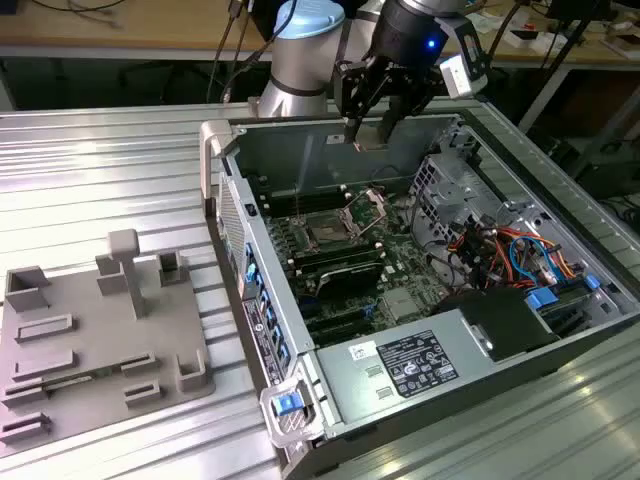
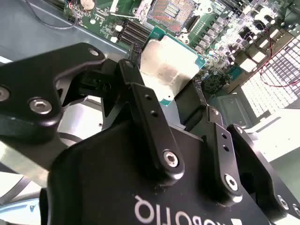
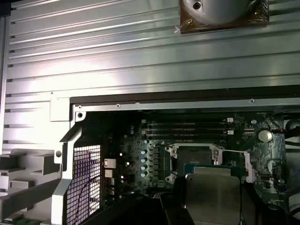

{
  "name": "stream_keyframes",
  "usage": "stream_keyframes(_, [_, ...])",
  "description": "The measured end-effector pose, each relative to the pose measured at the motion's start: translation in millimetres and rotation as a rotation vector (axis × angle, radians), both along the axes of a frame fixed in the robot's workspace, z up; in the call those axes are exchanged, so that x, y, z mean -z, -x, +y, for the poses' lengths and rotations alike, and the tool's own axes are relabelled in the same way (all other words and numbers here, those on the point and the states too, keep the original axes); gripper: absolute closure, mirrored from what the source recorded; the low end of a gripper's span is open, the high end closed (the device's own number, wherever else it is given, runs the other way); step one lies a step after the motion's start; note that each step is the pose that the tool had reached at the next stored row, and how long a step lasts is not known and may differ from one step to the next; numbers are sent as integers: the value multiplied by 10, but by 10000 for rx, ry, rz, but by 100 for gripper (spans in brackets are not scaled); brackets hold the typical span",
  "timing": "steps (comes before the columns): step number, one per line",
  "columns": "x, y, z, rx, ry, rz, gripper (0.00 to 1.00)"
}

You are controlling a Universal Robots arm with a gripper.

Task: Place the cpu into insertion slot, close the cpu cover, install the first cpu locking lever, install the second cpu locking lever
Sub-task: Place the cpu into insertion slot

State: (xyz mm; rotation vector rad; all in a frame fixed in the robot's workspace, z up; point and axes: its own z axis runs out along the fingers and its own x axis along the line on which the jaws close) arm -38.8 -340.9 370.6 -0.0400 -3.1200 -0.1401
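Note:
My gripper (image 1: 372, 128) hangs above the open computer case, shut on the cpu (image 1: 368, 137), a thin square chip with a dull silver top. In both wrist views the cpu (image 2: 166, 70) (image 3: 213, 194) sits clamped between the black fingers (image 2: 140, 93), over the green motherboard. The insertion slot (image 1: 325, 232) (image 2: 168, 9) (image 3: 194, 155) lies below, dark and uncovered with a silver rim. The cpu cover (image 1: 367, 208) stands raised beside the slot, on the exterior view's right of it. The cpu is well above the slot and apart from it.
A grey fixture plate (image 1: 90, 340) with upright blocks lies on the ribbed table at the exterior view's left. Inside the case are long black memory slots (image 1: 340, 262), a silver drive cage (image 1: 455, 190), coloured cables (image 1: 510, 250) and a power supply (image 1: 420, 362).

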Motion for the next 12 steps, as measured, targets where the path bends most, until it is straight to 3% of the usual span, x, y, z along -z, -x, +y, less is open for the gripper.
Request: stream_keyframes(12, [0,0,0,0,0,0,45])
